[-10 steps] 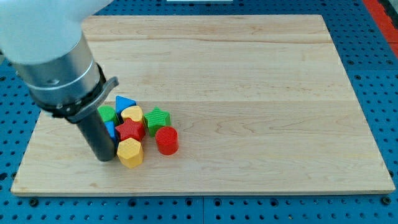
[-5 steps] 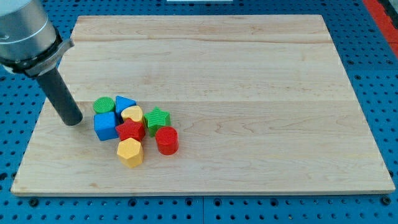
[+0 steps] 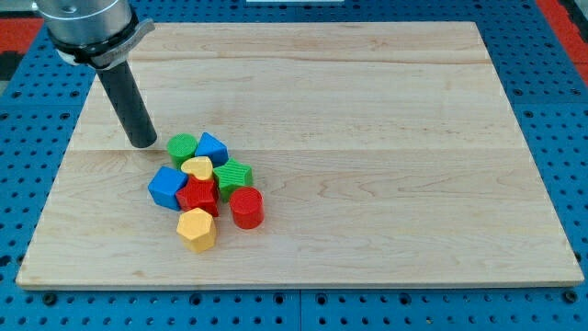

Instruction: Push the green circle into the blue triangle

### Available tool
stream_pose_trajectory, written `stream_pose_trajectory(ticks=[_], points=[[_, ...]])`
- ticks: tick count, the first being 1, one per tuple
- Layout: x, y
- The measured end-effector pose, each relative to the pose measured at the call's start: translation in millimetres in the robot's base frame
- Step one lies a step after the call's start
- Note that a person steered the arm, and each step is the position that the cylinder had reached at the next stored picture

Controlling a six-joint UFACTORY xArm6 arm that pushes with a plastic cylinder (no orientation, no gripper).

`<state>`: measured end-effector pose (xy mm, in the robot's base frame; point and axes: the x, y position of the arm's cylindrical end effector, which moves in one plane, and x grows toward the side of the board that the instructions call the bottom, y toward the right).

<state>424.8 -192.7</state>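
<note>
Left of centre on the wooden table [image 3: 367,110], the green circle [image 3: 182,146] touches the blue triangle [image 3: 211,147] on its right. My tip [image 3: 143,142], a plain rod tool with nothing to spread or pinch, stands just left of the green circle. Below them cluster a yellow block [image 3: 197,168], green star [image 3: 233,175], blue cube [image 3: 167,187], red star [image 3: 197,195], red cylinder [image 3: 246,207] and yellow hexagon [image 3: 196,229].

Dark rod's tip [image 3: 142,143] moved back across the table and rightward; green circle [image 3: 182,146], blue triangle [image 3: 211,147] and blue cube [image 3: 167,187] shifted right.
</note>
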Motion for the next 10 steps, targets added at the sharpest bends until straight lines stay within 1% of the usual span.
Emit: stream_pose_trajectory(ticks=[2,3,4,6,7,8,9,10], points=[[-4,0],[-19,3],[-23,14],[13,43],[13,52],[2,48],[-13,60],[-16,73]])
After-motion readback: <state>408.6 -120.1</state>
